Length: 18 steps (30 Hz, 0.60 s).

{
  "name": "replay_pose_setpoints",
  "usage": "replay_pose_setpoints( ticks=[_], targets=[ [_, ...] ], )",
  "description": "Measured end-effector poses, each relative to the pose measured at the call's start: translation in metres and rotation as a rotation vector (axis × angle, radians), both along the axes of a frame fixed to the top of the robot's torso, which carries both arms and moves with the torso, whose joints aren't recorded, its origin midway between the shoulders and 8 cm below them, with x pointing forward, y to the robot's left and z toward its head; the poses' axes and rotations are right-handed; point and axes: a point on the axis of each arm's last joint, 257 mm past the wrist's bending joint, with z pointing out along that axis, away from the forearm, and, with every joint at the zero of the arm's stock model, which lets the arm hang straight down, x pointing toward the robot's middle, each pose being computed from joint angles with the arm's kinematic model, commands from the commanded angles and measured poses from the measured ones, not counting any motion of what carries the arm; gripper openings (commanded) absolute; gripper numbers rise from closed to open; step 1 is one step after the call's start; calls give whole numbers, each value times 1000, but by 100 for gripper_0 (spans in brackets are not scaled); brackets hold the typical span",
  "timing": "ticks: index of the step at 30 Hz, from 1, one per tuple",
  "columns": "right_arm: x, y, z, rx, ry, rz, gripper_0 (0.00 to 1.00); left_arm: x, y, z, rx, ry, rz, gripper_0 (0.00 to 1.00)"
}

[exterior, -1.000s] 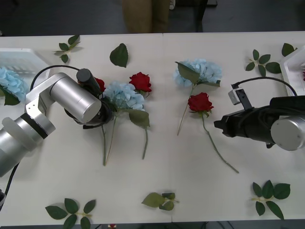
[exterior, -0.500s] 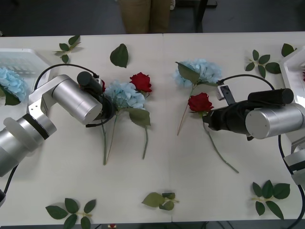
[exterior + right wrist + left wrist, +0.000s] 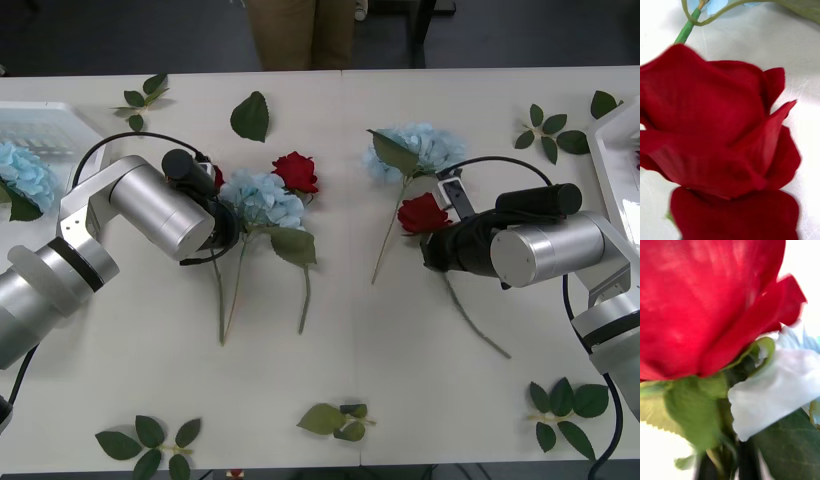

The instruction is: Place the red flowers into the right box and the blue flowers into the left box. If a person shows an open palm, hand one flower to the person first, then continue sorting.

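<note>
Left gripper (image 3: pixel 222 228): fingers hidden under the arm's silver body and cable; grip not readable. Red rose (image 3: pixel 211 178) beside it mostly covered by the arm, only a sliver of petal visible. In the left wrist view, that rose (image 3: pixel 707 303) is blurred and cut off by the frame.

Right gripper (image 3: pixel 432 250): fingertips lost behind dark housing at the rose head (image 3: pixel 421 213); contact cannot be told. Stem passes under the arm.

Left box (image 3: pixel 40 125) and right box (image 3: pixel 612 150) are both cropped by the picture's sides.
</note>
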Motion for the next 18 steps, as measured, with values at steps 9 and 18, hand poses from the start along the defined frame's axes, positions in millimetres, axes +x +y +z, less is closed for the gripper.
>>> replay_pose_setpoints(
  ticks=[9,18],
  targets=[
    [0,0,1,-12,-7,18,0,-1,12,2,39,15,1,0],
    [-8,-48,87,-12,37,-30,0,-30,111,17,272,225,-192,0]
  ],
)
